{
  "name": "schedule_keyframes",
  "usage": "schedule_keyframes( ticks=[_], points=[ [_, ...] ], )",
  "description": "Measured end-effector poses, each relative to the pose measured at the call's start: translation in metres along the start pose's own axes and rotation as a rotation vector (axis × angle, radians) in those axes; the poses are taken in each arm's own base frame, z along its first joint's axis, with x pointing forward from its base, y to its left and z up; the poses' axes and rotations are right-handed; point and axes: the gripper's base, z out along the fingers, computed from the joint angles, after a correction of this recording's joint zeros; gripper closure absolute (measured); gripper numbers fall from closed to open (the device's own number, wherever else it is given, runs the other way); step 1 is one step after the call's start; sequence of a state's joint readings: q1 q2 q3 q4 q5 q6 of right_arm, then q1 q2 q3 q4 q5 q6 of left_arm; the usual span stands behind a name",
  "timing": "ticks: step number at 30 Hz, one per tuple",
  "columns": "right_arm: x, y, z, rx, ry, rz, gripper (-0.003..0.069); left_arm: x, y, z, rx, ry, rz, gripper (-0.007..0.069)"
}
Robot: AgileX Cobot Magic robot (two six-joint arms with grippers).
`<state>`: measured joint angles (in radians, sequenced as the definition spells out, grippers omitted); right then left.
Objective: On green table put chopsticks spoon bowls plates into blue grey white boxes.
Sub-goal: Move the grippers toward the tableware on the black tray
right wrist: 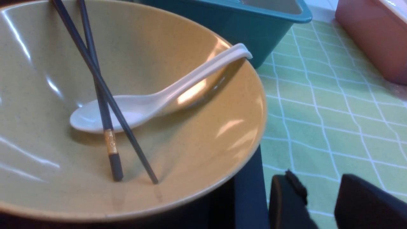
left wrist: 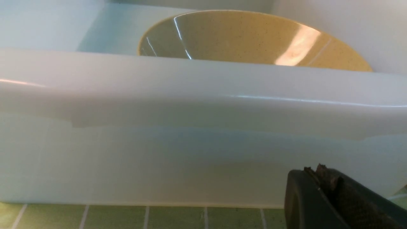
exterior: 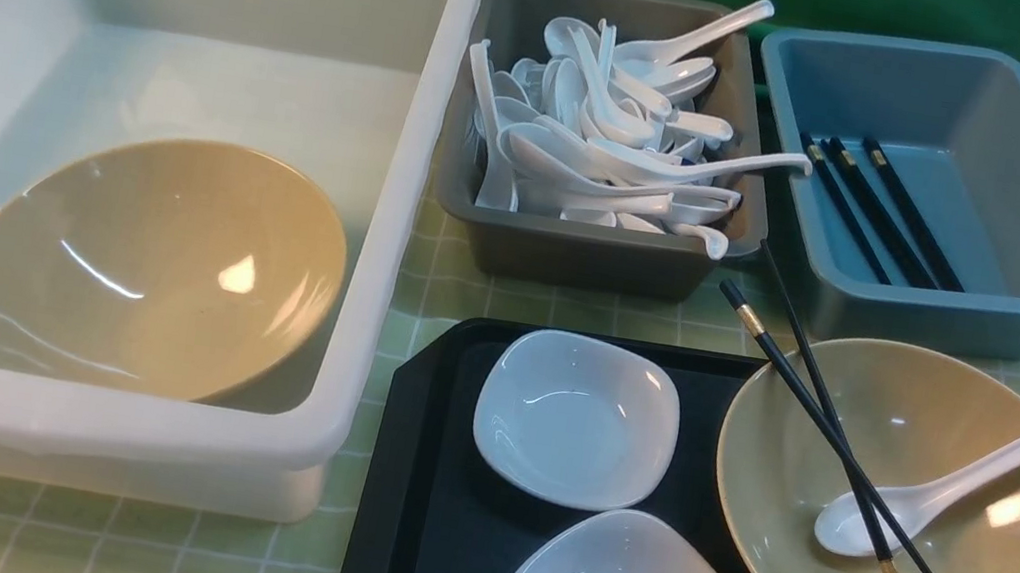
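The right gripper (right wrist: 318, 186) hangs part-open and empty just off the tray's (exterior: 421, 476) right edge, low over the cloth (right wrist: 318, 105), probably poised to reach into the bowl (right wrist: 190, 152) on the tray's right half. That bowl holds the chopsticks (right wrist: 95, 73), crossed, with their lower ends in the well and their upper ends past the far rim. It also holds the spoon (right wrist: 143, 108), its handle propped on the rim. Both likely need to come out before the bowl can be moved. The left gripper (left wrist: 318, 173) is closed on nothing, low by the near wall of the white box (left wrist: 190, 105), left of the tray and out of the right arm's way.

Only the front view shows the dishes (exterior: 576, 418) on the tray's left half, the grey box (exterior: 575, 256) of spoons (exterior: 603, 139) beyond the tray, and the sticks (exterior: 884, 216) lying inside the blue box (exterior: 971, 315) beyond its right corner. The right wrist and front views show a pink tub (right wrist: 372, 38) well right of the tray.
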<state>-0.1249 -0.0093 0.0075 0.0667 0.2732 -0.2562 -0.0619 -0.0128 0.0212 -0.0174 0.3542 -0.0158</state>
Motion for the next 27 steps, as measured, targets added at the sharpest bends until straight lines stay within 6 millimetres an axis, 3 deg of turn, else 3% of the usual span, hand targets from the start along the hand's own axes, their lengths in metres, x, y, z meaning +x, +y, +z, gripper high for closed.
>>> schedule_keyframes(
  ticks=[5, 9, 13, 16, 21, 26, 27],
  points=[
    [-0.003, -0.001, 0.001, 0.017, -0.061, 0.013, 0.0423, 0.0, 0.001, 0.0, -0.015, -0.004, 0.042, 0.0626],
    [-0.009, -0.003, 0.001, 0.03, -0.147, 0.135, 0.0423, -0.004, 0.002, 0.0, -0.023, -0.059, 0.071, 0.0626],
    [-0.022, -0.006, -0.002, 0.028, -0.305, 0.338, 0.0423, -0.023, 0.0, -0.003, -0.001, -0.27, 0.015, 0.0626],
    [-0.036, -0.01, -0.008, 0.003, -0.478, 0.5, 0.0423, -0.043, 0.0, -0.011, 0.039, -0.51, -0.144, 0.0626],
    [-0.054, -0.015, -0.02, -0.031, -0.734, 0.578, 0.0423, -0.064, 0.004, -0.027, 0.081, -0.799, -0.305, 0.0626],
    [-0.088, -0.02, -0.042, -0.079, -0.848, 0.638, 0.0423, -0.097, 0.007, -0.052, 0.143, -0.985, -0.446, 0.0626],
    [-0.116, -0.023, -0.057, -0.092, -0.88, 0.636, 0.0423, -0.118, 0.006, -0.065, 0.164, -1.025, -0.457, 0.0626]
  ],
)
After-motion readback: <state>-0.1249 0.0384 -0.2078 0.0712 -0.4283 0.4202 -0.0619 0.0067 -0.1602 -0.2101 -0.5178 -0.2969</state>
